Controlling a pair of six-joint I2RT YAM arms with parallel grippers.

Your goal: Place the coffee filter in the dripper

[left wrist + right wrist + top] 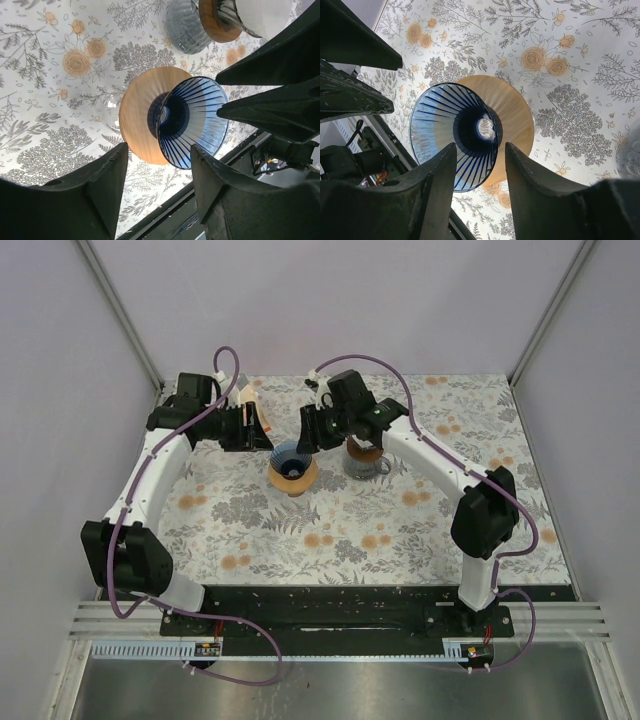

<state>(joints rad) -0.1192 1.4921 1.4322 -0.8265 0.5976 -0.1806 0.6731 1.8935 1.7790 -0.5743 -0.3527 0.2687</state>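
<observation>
The floral worktop point(400, 530) carried everything. The left arm point(150, 475) and right arm point(440, 465) reached in from either side to meet over its middle. Beneath them stood the blue dripper point(192, 120), upright on its round wooden collar point(135, 115), mouth upward. Just beside it, under the right arm, stood a grey ribbed glass point(185, 25) carrying a second cone with its own wooden ring.

By my reading the task was already under way. The blue dripper's ribbed wall and bottom hole showed bare, with no paper inside, so all of the placing was left to do.

The left claw point(159, 150) was spread with nothing between its fingers, and the right claw point(481, 146) was likewise spread and empty. They hung over the dripper's rim from opposite sides, apparently not touching it, and the cone showed through each gap.

The coffee filter I could not place with certainty. Neither claw had it. A white surface point(265, 15) inside the second cone, at the edge of the left wrist view, may have been it. It lay off to the side of both claws, not between their fingers.
</observation>
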